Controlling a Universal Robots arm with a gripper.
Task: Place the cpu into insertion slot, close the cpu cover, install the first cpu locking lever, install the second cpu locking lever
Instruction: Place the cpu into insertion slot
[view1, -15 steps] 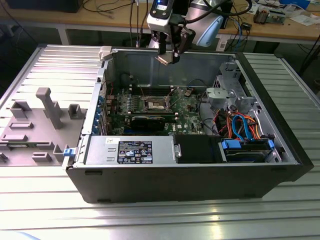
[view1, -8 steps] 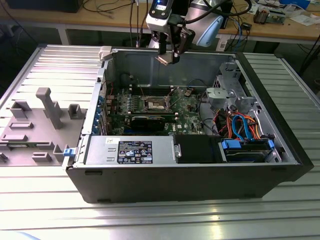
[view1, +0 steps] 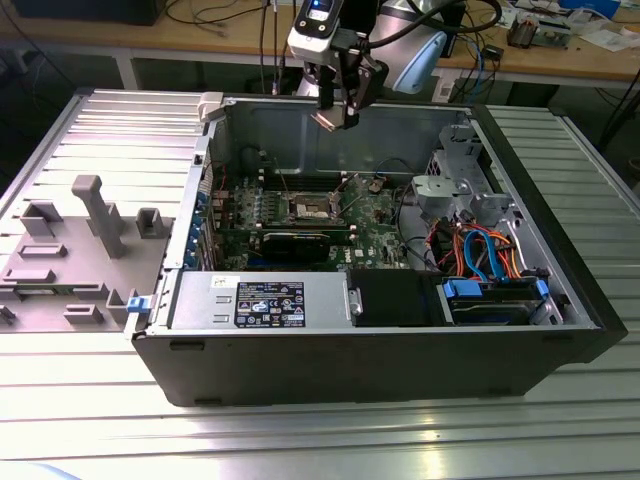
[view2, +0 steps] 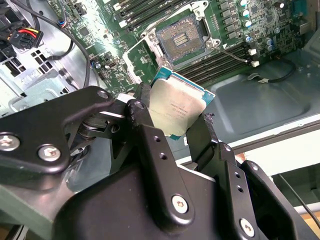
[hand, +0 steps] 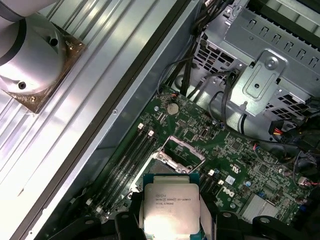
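Ribbed metal table (view1: 80, 420) carries the open case (view1: 380, 360), with the board (view1: 375, 215) flat on its floor and the socket (view2: 182, 37) bare. My gripper (view1: 338, 118) hangs well above the board, clamped on the cpu (view2: 177, 107) by two opposite edges, metal top towards both wrist cameras. My worry is the pins: a chip lowered tilted or turned the wrong way would bend them, and so thin an edge grip may slip. I cannot make out the corner mark, so I would not trust its orientation.
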